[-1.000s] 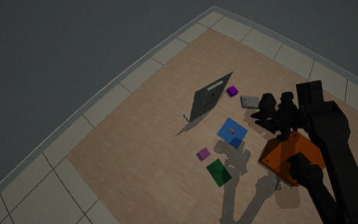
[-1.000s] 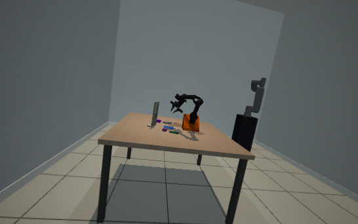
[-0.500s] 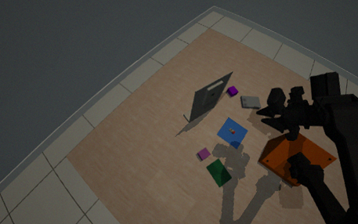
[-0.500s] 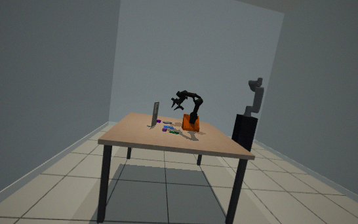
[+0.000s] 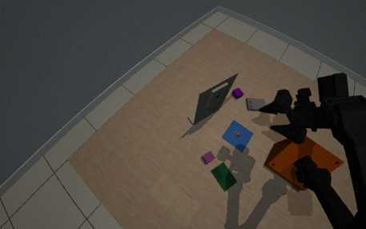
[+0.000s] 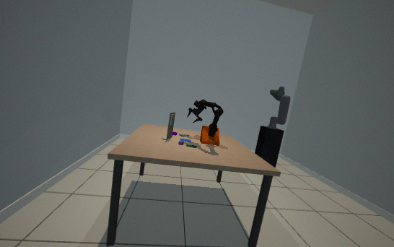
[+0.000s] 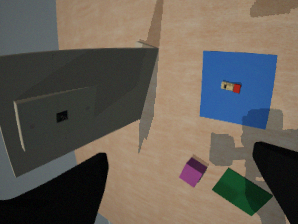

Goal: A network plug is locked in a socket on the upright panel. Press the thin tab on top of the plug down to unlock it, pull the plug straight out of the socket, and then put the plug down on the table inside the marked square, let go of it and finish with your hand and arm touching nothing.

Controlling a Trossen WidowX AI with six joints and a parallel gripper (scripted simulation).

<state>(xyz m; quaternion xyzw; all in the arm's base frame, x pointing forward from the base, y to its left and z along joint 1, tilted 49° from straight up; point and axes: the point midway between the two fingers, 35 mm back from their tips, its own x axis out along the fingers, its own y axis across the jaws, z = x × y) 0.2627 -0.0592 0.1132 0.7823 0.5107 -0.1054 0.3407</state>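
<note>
- Top view: the plug (image 5: 237,134) lies on the blue marked square (image 5: 238,135), roughly mid-square, well apart from the upright panel (image 5: 211,101). The tool (image 5: 277,118) hangs above the tabletop (image 5: 130,160) on the arm side of the square, jaws spread wide, nothing between them. Purple cube (image 5: 237,93) and grey plate (image 5: 255,104) sit beyond the square; pink block (image 5: 208,157) and green tile (image 5: 224,176) sit on its near side.
- Exterior view: the arm (image 6: 213,117) rises from the orange base (image 6: 210,136), and the tool (image 6: 193,113) is up in the air between base and panel (image 6: 170,126), well above the tabletop (image 6: 180,155). No contact visible with anything. The plug is too small to make out here.
- Wrist view: the plug (image 7: 232,87) rests inside the marked square (image 7: 238,88), clear of its edges. The socket (image 7: 61,116) on the panel (image 7: 80,106) shows as a dark empty hole. Both fingers sit at the frame's bottom corners, far apart, gripping nothing.
- Progress, as a judgement: unlock, pull-out, placement and release look done. What remains, if anything, is only holding the arm clear of everything.
</note>
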